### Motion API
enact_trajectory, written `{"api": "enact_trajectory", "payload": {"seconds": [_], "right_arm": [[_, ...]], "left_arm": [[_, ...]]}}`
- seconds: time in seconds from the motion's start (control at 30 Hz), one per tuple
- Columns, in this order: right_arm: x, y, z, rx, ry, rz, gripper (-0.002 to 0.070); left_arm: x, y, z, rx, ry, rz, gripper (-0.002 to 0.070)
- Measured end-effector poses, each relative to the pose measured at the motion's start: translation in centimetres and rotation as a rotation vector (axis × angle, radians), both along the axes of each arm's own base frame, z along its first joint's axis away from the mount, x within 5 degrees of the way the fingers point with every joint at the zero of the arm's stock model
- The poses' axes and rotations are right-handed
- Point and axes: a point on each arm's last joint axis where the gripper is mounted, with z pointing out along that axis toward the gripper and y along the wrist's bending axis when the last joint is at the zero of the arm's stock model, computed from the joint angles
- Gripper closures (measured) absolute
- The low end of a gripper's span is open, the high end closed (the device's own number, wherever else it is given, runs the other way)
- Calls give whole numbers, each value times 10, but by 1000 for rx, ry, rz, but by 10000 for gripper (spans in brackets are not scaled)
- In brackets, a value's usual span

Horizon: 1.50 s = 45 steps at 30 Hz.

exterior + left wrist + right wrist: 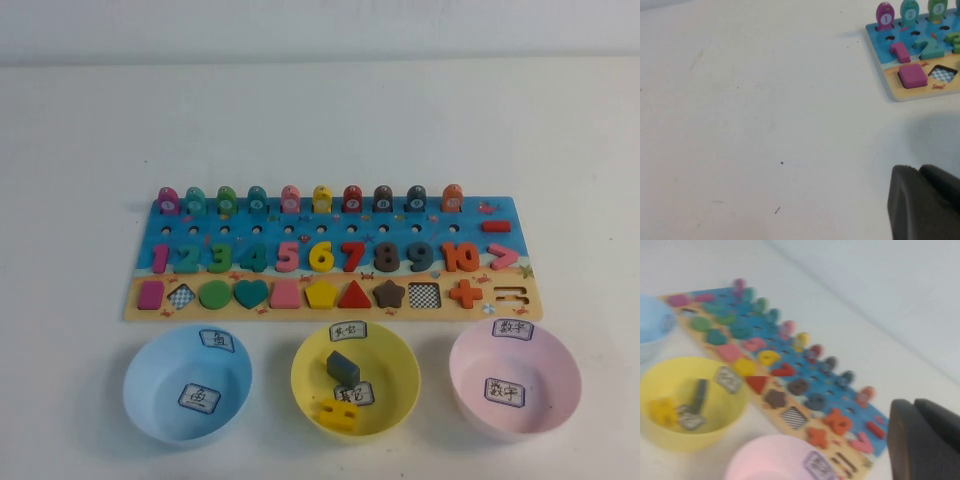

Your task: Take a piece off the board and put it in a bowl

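The dark slate-blue square piece (343,366) lies tilted inside the yellow bowl (402,398), beside a yellow piece (338,413); it also shows in the right wrist view (700,396), in the bowl (655,377). The long board (336,312) lies behind the three bowls, with two checkered empty slots (424,295). Neither arm shows in the high view. My left gripper (920,172) hangs shut and empty over bare table, off the board's left end (879,47). My right gripper (914,405) is shut and empty, off the board's right end (805,367).
A light blue bowl (140,380) stands left of the yellow one and a pink bowl (560,380) right of it. A row of coloured pegs (310,199) stands along the board's far edge. Bare white table lies on all sides.
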Motion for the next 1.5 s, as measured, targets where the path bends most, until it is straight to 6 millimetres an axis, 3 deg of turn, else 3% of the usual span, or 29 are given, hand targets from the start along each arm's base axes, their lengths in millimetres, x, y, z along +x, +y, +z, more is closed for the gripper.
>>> {"api": "enact_trajectory", "payload": {"seconds": [0.23,0.53,0.9,1.1,1.5], "right_arm": [[-11,-38,-39,93,-136,-353,693],[-19,-59,-53,129,-209,-642,693],[-20,-60,-84,217,-88,-684,693],[-24,-59,-100,230,85,-709,693],[-25,-59,-106,204,147,-716,694]], "left_arm": [[0,0,0,0,0,0,680],[0,0,0,0,0,0,680],[0,0,0,0,0,0,680],[0,0,0,0,0,0,680],[0,0,0,0,0,0,680]]}}
